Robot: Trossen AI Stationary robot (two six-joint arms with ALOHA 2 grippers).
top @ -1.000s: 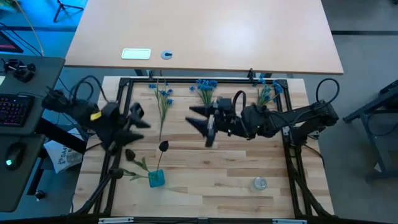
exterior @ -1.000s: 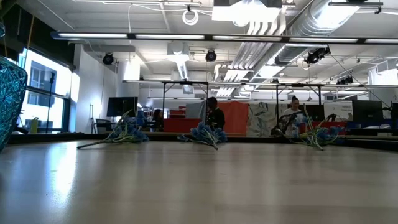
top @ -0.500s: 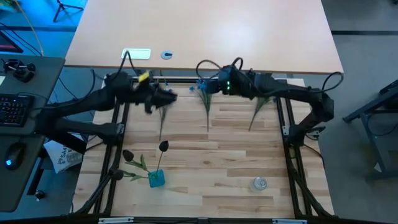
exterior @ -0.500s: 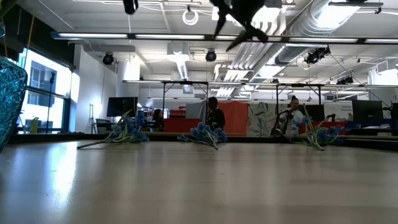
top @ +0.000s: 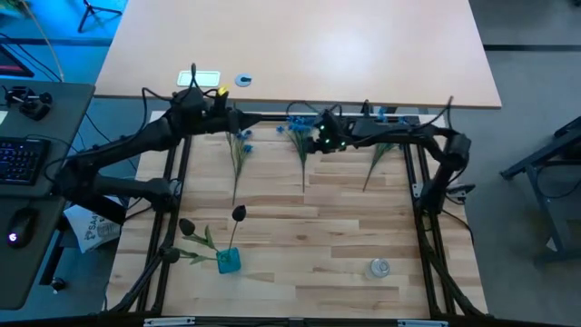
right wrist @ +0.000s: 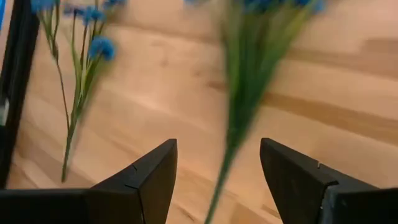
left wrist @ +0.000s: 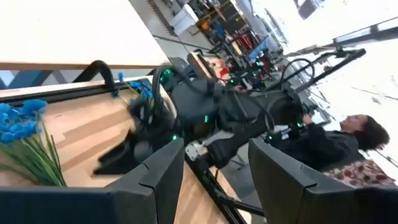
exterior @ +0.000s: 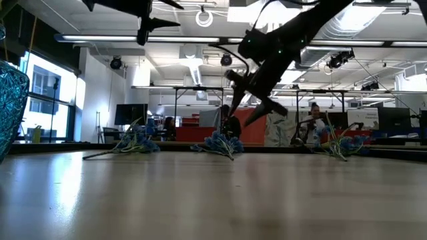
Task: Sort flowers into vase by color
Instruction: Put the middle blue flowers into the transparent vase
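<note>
Three blue-blossomed sprigs lie flat near the table's far edge: a left one [top: 238,153], a middle one [top: 301,154] and a right one [top: 379,153]. Three dark-budded stems [top: 238,214] stick into a small blue vase [top: 229,262] at the near left. My right gripper [right wrist: 219,144] is open and hangs above the middle sprig's stem [right wrist: 235,124], apart from it [exterior: 257,93]. My left gripper [left wrist: 214,149] is open, high over the far edge [top: 243,121] by the left sprig's blossoms [left wrist: 22,124].
A clear glass vase [top: 379,268] stands at the near right. A black metal frame [top: 272,118] borders the wooden table. The blue vase shows large at the low view's left edge [exterior: 10,100]. People sit in the room beyond the table. Bare wood lies mid-table.
Both arms have swung from the table's middle toward its far edge. My left gripper went to the far left above the left sprig's blossoms. My right gripper reached the far edge, then came down toward the middle sprig. The flowers have stayed where they were.
</note>
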